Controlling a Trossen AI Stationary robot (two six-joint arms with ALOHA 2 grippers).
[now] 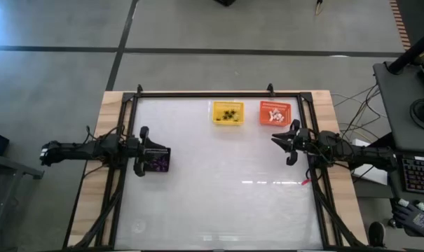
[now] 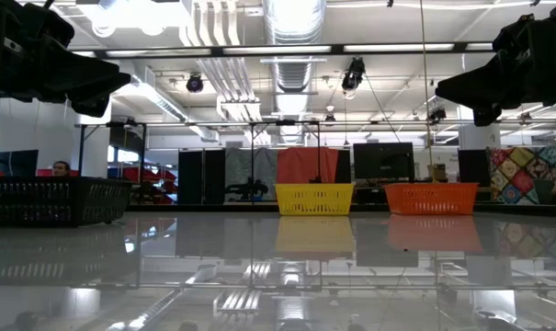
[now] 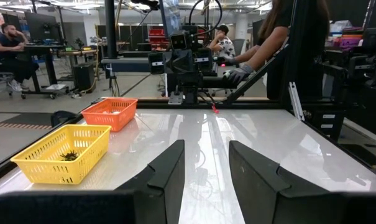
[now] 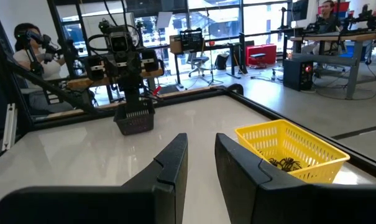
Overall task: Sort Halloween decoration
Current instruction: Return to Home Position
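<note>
Left tool (image 1: pixel 143 150) by black basket (image 1: pixel 163 150) — purple trinkets (image 1: pixel 158 164) inside, seemingly spiky.

White table (image 1: pixel 219 182) bears yellow basket (image 1: pixel 228 113), orange basket (image 1: pixel 275 113), black basket (image 1: pixel 158 160).

trinkets (image 1: pixel 230 114) in two adjacent baskets (image 1: pixel 228 104) at rear, a third basket (image 1: pixel 168 159) left.

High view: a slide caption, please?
Purple trinkets in the black basket by the left gripper, dark ones in the yellow basket, white ones in the orange basket near the right gripper.
</note>
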